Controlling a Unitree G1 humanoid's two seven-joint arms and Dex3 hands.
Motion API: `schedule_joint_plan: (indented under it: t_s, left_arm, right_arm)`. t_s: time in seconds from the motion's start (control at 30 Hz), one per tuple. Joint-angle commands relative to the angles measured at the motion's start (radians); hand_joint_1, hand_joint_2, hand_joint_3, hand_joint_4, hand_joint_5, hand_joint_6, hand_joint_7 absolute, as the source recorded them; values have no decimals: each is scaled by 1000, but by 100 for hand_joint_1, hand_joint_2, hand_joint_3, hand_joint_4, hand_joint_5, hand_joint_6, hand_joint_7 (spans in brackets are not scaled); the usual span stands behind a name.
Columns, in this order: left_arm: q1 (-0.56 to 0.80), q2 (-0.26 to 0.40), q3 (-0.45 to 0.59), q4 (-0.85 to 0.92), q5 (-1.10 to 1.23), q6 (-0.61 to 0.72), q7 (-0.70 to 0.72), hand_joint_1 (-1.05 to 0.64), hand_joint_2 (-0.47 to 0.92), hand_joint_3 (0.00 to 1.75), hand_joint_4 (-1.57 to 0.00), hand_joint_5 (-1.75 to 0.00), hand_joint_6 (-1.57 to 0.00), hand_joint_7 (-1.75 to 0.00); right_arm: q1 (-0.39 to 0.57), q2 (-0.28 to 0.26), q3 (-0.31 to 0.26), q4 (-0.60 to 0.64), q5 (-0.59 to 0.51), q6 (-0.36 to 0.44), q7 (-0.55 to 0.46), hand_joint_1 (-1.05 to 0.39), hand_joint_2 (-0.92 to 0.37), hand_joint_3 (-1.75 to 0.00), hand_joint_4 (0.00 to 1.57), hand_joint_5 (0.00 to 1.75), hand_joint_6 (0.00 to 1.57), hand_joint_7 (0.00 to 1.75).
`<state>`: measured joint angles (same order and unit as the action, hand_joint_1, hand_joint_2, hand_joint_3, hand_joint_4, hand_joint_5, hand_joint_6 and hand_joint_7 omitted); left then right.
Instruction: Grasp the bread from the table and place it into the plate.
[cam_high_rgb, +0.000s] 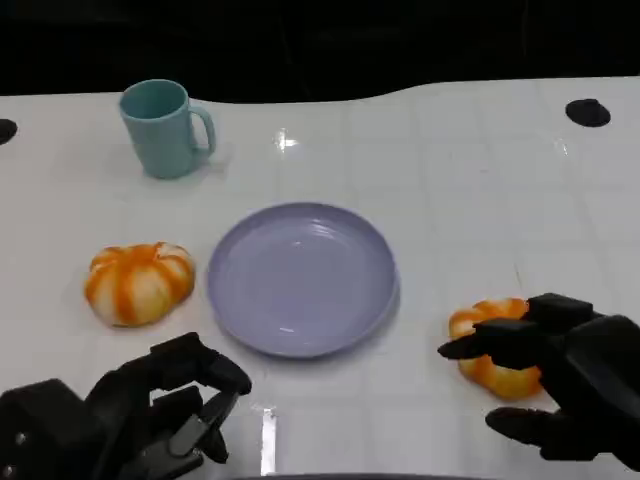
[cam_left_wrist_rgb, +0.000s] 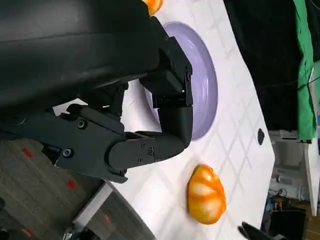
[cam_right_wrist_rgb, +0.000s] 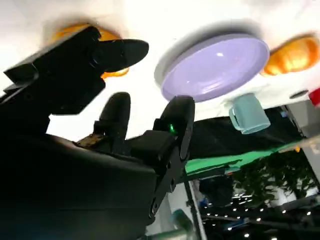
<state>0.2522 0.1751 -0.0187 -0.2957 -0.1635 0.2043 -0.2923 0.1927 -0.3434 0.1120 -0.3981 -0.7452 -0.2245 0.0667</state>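
A lilac plate (cam_high_rgb: 300, 280) lies empty at the table's middle. One orange-and-white bread (cam_high_rgb: 140, 283) sits to its left. A second bread (cam_high_rgb: 492, 368) sits to its right, partly under my right hand (cam_high_rgb: 560, 385). That hand hovers at this bread with fingers spread, one finger (cam_high_rgb: 480, 345) reaching over its top; nothing is gripped. In the right wrist view the same bread (cam_right_wrist_rgb: 111, 36) shows behind the fingers, with the plate (cam_right_wrist_rgb: 215, 67) beyond. My left hand (cam_high_rgb: 150, 415) sits at the near edge with fingers curled in, holding nothing. The left wrist view shows the plate (cam_left_wrist_rgb: 202, 85) and right bread (cam_left_wrist_rgb: 206, 195).
A teal mug (cam_high_rgb: 165, 128) stands at the back left, also in the right wrist view as a mug (cam_right_wrist_rgb: 247, 115). A small black knob (cam_high_rgb: 588, 112) sits at the far right of the white table (cam_high_rgb: 470, 180). The table's front edge runs just below both hands.
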Motion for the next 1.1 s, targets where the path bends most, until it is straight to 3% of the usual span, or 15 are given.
schedule_joint_plan:
  t_s: [0.03, 0.2, 0.47, 0.9, 1.1]
  left_arm:
    - [4, 12, 5, 2, 7, -8, 1, -41, 92, 47, -66, -175, -62, -133]
    - [4, 12, 1, -1, 15, -17, 1, -42, 92, 47, -67, -175, -62, -134]
    - [-4, 6, 0, 2, 6, -11, 0, -44, 92, 48, -67, -175, -62, -134]
    - [-4, 3, 0, -11, 2, 4, 6, -41, 92, 49, -67, -175, -61, -135]
    - [-7, 1, -2, -14, 4, 10, 8, -41, 92, 49, -68, -175, -62, -135]
  right_arm:
    - [20, -38, -15, -85, -76, 60, 60, -37, -67, -6, 21, 66, 54, 13]
    - [24, -54, -6, -145, -169, 124, 141, -49, -71, -2, 3, 63, 41, 3]
    - [-45, -41, 36, -102, -276, 197, 189, -52, -71, -1, 0, 57, 34, 0]
    - [-237, -47, 142, 270, -329, 250, 138, -54, -81, -3, 0, 55, 33, 0]
    - [-303, -34, 183, 401, -298, 280, 121, -55, -86, -3, 3, 54, 35, 1]
